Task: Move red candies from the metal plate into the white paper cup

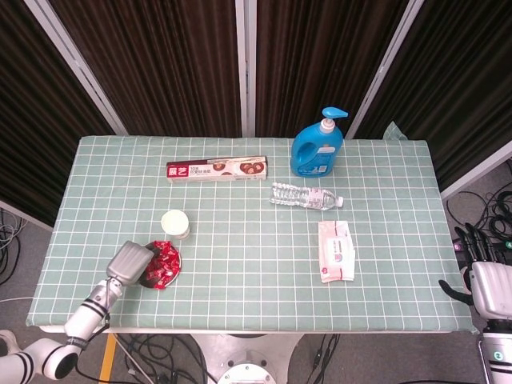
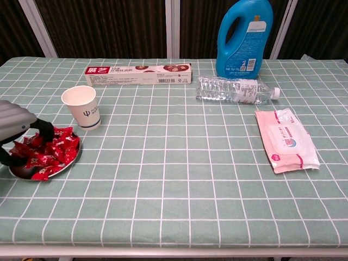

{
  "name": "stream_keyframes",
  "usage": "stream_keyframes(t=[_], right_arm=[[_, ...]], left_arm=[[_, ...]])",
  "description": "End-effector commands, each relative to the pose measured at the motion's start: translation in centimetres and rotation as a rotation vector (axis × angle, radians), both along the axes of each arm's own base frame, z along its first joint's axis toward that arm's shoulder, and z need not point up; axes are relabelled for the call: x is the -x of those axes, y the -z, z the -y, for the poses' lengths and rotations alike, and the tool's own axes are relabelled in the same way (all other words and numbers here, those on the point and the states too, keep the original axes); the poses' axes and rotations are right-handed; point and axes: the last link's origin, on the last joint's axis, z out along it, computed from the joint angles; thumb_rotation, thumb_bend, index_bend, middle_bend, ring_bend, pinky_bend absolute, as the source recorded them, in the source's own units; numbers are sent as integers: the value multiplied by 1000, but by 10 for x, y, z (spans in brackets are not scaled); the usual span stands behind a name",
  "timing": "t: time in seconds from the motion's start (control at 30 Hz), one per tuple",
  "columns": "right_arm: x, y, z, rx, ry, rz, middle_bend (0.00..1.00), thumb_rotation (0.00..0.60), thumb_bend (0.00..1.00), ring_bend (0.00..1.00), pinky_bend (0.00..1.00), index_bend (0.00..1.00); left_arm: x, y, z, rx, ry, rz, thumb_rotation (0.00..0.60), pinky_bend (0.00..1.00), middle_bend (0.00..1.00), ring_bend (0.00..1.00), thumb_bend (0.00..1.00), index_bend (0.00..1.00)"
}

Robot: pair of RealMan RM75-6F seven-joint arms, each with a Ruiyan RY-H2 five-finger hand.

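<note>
You have one white paper cup (image 2: 81, 106) and one metal plate (image 2: 22, 171) carrying a heap of red candies (image 2: 48, 152), too many and too overlapped to count. There is one long baking paper box (image 2: 138, 74), one blue pump bottle (image 2: 244, 37), one clear water bottle (image 2: 235, 89) and one pink wet-wipes pack (image 2: 286, 140). Two hands show: the left hand (image 2: 15, 126) and the right hand (image 1: 486, 276).

I see even, bright overhead light, soft shadows, both views sharp; the curtains (image 1: 160, 64) at twelve o'clock stay dark.
</note>
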Motion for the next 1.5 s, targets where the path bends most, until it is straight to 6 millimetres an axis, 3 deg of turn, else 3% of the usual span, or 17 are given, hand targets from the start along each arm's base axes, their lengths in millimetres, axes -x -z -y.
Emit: stream_keyframes(t=[0.03, 0.3, 0.53, 0.67, 0.87, 1.1, 1.27, 1.5], right_arm=[[0, 0, 0, -1, 2, 0, 0, 600, 75, 0, 228, 0], [1, 0, -1, -2, 7, 1, 0, 600, 73, 0, 234, 0], [1, 0, -2, -2, 7, 4, 0, 600, 72, 0, 238, 0], [1, -1, -2, 0, 6, 6, 0, 600, 72, 0, 239, 0], [2, -2, -2, 0, 5, 7, 0, 600, 71, 0, 240, 0], [4, -4, -1, 3, 8, 8, 0, 600, 72, 0, 241, 0], [4, -7, 1, 8, 11, 6, 0, 600, 71, 0, 242, 0], [8, -8, 3, 9, 31, 2, 0, 600, 72, 0, 243, 0]], left_arm=[[0, 2, 0, 8, 3, 8, 600, 1000, 551, 813, 323, 511], [2, 7, -4, 20, 18, 43, 600, 1000, 600, 834, 435, 589], [3, 9, -7, 32, 24, 88, 600, 1000, 700, 874, 535, 687], [-2, 2, -9, 23, 30, 124, 600, 1000, 723, 886, 556, 709], [-21, -24, -17, -31, 57, 192, 600, 1000, 723, 887, 558, 709], [-54, -46, -43, -93, 94, 252, 600, 1000, 723, 888, 552, 709], [-76, -47, -64, -88, 97, 285, 600, 1000, 723, 888, 552, 708], [-91, -28, -84, -49, 69, 296, 600, 1000, 722, 888, 552, 708]])
